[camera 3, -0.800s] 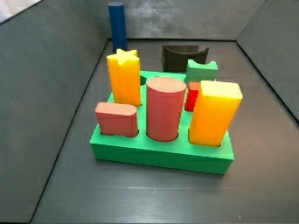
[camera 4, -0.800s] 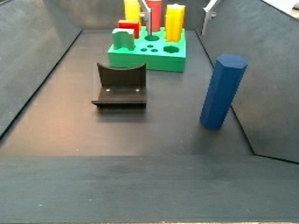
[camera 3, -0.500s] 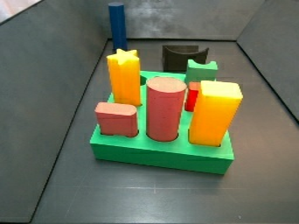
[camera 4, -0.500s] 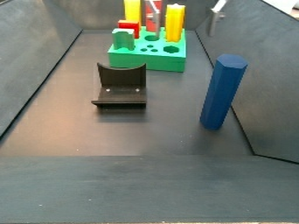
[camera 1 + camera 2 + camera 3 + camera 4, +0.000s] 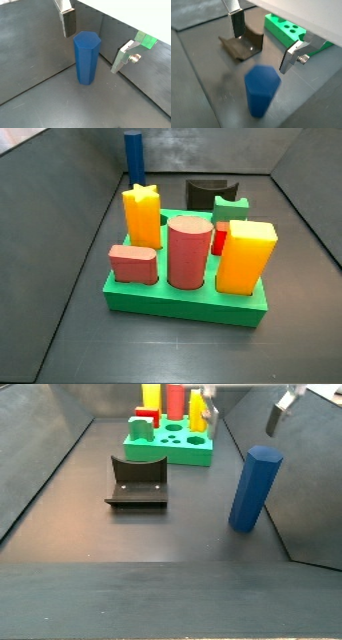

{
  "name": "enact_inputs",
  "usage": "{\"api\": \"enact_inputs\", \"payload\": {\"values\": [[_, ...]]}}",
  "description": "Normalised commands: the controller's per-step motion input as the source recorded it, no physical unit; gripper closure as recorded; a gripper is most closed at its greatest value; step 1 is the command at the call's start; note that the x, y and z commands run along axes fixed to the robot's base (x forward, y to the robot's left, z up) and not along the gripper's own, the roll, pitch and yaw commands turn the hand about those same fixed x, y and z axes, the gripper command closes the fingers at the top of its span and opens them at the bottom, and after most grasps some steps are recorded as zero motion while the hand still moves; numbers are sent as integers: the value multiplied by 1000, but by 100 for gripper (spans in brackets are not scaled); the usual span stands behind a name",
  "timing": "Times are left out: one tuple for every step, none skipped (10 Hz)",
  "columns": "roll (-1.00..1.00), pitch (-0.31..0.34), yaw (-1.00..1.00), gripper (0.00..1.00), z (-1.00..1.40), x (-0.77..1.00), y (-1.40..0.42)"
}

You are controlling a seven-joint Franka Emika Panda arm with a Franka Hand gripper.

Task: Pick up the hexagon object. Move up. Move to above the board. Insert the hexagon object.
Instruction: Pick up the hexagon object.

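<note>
On the dark floor of the enclosure, the board (image 5: 160, 300) is the largest item: a flat green block, lying flat, with several pieces standing in its holes. A side view shows a yellow star-topped column (image 5: 142, 216), a red round cylinder (image 5: 189, 254), a yellow square block (image 5: 246, 257) and a low pink piece (image 5: 132, 264) seated in it. The fixture (image 5: 136, 482) stands on the floor between the board and the near end of the enclosure, apart from both; a small dark-green notched block (image 5: 140, 431) sits at the board's near corner.

The hexagon object (image 5: 253, 488) stands upright on the floor close beside the right-hand wall, well apart from the board, and appears as a dark-blue prism at the far corner in a side view (image 5: 134, 158).

The gripper (image 5: 97, 42) is above the hexagon object with its jaws spread wide, grasping nothing. Both wrist views show the silver fingers (image 5: 294, 55) flanking the prism's top at a clear gap on each side, with no contact. In a side view both fingers show at the upper edge, one of them above the prism.
</note>
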Motion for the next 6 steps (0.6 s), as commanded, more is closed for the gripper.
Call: {"api": "enact_inputs", "payload": {"values": [[10,-97,466,0,-357,-443,171],[0,-63,434,0,-351,-203,177],[0,-70,311,0,-431,-223,154],[0,-57,211,0,-603,-54,86],[61,-19,194,0,-580,0,0],[41,-3,151,0,-597,0,0]]}}
